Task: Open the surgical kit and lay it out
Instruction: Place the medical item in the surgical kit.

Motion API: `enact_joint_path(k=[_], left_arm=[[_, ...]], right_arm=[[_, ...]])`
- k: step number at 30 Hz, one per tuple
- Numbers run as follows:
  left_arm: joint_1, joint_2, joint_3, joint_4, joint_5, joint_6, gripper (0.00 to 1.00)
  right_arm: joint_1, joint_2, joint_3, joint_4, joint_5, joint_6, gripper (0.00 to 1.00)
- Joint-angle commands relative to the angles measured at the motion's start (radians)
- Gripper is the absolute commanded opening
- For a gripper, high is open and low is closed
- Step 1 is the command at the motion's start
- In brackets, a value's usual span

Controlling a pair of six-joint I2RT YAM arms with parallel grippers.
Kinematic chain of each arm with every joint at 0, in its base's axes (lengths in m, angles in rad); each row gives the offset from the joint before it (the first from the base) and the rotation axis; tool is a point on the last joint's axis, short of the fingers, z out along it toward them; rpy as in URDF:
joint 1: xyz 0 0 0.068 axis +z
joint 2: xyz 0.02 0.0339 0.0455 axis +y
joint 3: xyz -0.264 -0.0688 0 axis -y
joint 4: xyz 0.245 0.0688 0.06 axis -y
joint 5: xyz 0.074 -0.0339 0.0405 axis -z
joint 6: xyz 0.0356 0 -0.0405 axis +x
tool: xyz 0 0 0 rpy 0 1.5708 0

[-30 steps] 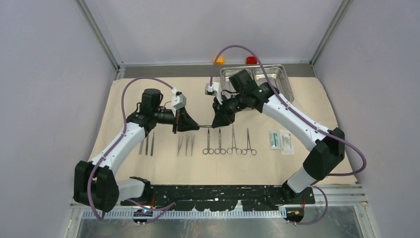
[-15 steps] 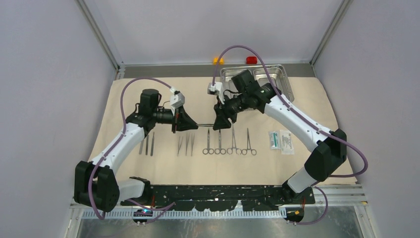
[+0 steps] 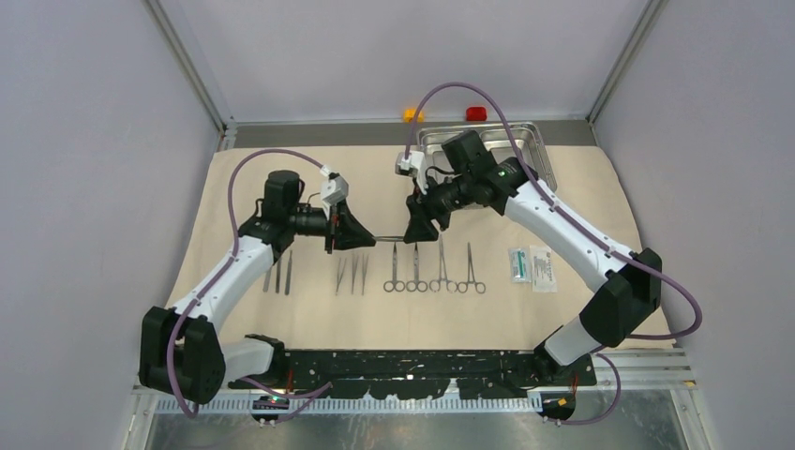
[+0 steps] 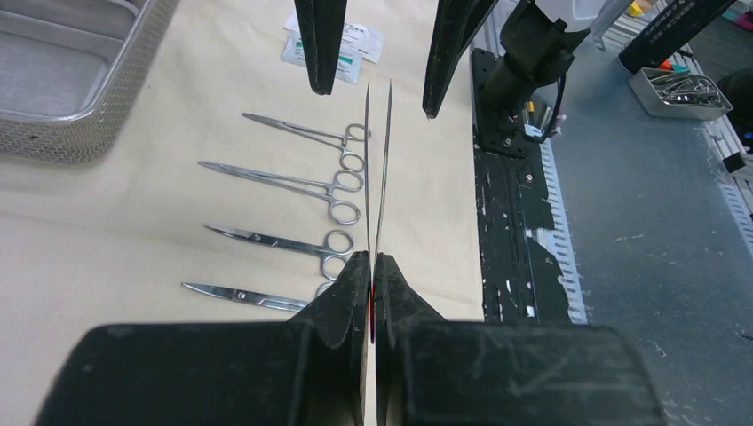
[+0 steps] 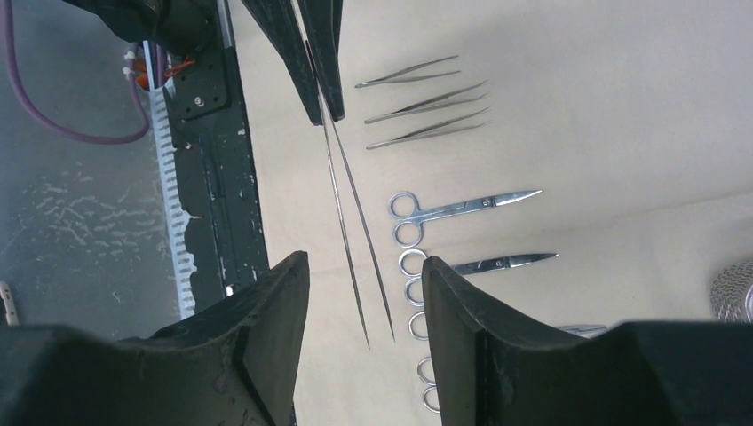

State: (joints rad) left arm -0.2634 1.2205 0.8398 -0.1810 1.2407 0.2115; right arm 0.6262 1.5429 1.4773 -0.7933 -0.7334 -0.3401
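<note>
The beige cloth point(image 3: 581, 197) covers the table, with the steel tray point(image 3: 536, 142) at its far right. My left gripper point(image 4: 374, 257) is shut on the base of a pair of tweezers point(image 4: 380, 160), holding them level above the cloth, tips pointing right. My right gripper point(image 5: 366, 257) is open. Its fingers stand on either side of the tweezers' tips point(image 5: 380, 328) without touching them. On the cloth lie, in a row, straight handles point(image 3: 279, 272), more tweezers point(image 3: 352, 276), ring-handled clamps point(image 3: 431, 274) and two packets point(image 3: 532, 265).
An orange block point(image 3: 412, 114) and a red block point(image 3: 476, 113) sit beyond the cloth's far edge. The black base rail point(image 3: 403, 366) runs along the near edge. Grey walls close in both sides.
My right gripper has opened off the tweezers' tips and its arm has risen slightly toward the far side. The left gripper still holds the tweezers in the same place.
</note>
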Motion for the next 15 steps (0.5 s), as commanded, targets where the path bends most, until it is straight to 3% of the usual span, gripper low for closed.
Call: enact_joint_path(k=[1, 15], left_arm=[[0.003, -0.047, -0.023, 0.172, 0.045, -0.130, 0.00], [0.005, -0.054, -0.054, 0.352, 0.065, -0.296, 0.00]], right_arm=[[-0.004, -0.053, 0.008, 0.054, -0.041, 0.022, 0.55], [-0.027, -0.056, -0.042, 0.154, -0.125, 0.110, 0.52]])
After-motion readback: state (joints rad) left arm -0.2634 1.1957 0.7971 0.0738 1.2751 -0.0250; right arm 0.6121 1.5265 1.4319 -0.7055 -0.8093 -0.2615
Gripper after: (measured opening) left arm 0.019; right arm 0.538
